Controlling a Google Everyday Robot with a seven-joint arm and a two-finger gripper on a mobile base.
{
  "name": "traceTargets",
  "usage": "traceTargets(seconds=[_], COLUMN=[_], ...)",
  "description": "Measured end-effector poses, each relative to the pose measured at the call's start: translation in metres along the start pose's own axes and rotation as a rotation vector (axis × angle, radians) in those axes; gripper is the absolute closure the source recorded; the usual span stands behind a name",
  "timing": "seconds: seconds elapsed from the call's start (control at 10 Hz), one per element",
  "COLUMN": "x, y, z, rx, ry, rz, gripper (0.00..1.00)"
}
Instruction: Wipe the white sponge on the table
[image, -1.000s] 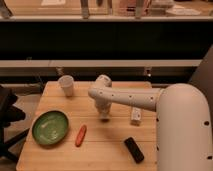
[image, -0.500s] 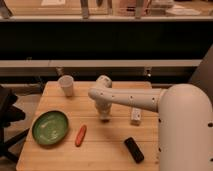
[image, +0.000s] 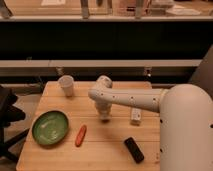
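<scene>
Seen from behind the robot's broad white body: one white arm stretched out over the table (image: 102, 155), a squarish top of pale wooden planks. Ends in the gripper (image: 104, 116), pointed straight down, to the right of the green plate (image: 50, 127) and slightly farther from the camera. Impossible to tell whether spread or closed.

Right at the tip, a small pale block, taken to be the white sponge (image: 104, 120), apparently pressed against the wood. Too small to confirm a hold on it. Probably kept vertical to press the sponge flat on the planks, ready for dragging sideways in a wipe.

Just beside the plate's right rim, between plate and gripper, an orange carrot-shaped piece (image: 80, 135), lying lengthwise toward the camera. Behind the plate, near the far edge, a white cup (image: 66, 85), upright. Well right of the plate, past the gripper, a narrow white bar (image: 135, 116). Also right of the plate but nearer the camera, a black oblong object (image: 134, 149), set at a slant.

Likely hazards for a wide sweep: carrot piece and bar, one on either side of the gripper. Best kept to short strokes on the bare wood between them.

Left of the plate, off the table, a dark chair-like shape (image: 7, 115). Beyond the table behind the plate, a pale ledge (image: 100, 64), then a dark recess, then a wooden counter (image: 60, 10) with blurred items on top.
</scene>
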Motion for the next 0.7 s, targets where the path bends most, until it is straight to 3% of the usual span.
traceTargets(seconds=[0.7], x=[-0.003], y=[-0.0022], z=[-0.0039], rx=[0.007], ry=[0.013], rz=[-0.042], gripper=[1.0])
